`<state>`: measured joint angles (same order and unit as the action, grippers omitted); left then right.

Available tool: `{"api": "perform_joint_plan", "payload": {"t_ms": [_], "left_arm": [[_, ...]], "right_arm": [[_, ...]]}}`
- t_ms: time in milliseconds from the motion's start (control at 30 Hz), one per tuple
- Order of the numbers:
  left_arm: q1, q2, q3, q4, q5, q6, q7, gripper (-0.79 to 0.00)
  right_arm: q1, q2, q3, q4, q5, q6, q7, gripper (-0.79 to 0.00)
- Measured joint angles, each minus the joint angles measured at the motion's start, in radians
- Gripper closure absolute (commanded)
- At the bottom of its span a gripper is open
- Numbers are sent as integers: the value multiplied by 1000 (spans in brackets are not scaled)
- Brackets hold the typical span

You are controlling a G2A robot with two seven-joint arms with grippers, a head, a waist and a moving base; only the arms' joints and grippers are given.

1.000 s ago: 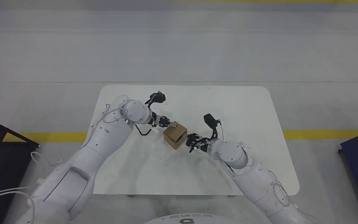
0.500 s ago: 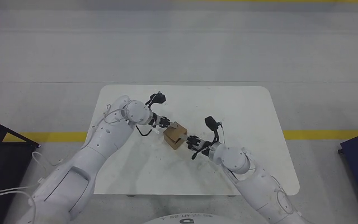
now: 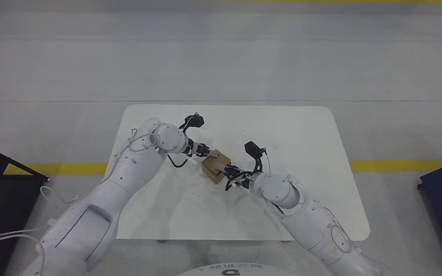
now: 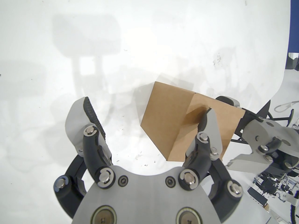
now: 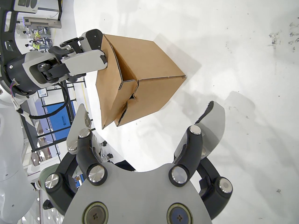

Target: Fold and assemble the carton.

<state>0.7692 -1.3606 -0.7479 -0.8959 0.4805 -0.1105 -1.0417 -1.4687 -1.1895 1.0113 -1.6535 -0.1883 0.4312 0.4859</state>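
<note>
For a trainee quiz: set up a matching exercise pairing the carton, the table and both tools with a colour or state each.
1 carton
2 table
3 left tool
4 right tool

A white
B open, one finger against the carton
C brown
D open, facing the carton's flapped end

Pairs: 1-C; 2-A; 3-B; 4-D

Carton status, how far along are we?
Done: the carton stands as a box on the table. In hand: the left gripper, open, has one finger against its side; the right gripper, open, faces the end flaps without touching. Left: those flaps are folded in but crumpled, one edge proud; they likely need pressing flush.
</note>
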Motion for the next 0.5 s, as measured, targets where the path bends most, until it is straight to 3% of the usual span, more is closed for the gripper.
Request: {"api": "perform_joint_plan", "payload": {"t_ms": [333, 467, 500], "left_arm": [[-3, -3, 0, 6, 1, -2, 0, -736], [-5, -5, 2, 9, 2, 0, -1, -736], [-5, -5, 2, 10, 2, 0, 0, -736]], "right_arm": [[-17, 5, 4, -16, -30, 19, 9, -366], [-35, 7, 14, -28, -23, -16, -2, -514], [-39, 7, 17, -31, -19, -26, -5, -594]]}}
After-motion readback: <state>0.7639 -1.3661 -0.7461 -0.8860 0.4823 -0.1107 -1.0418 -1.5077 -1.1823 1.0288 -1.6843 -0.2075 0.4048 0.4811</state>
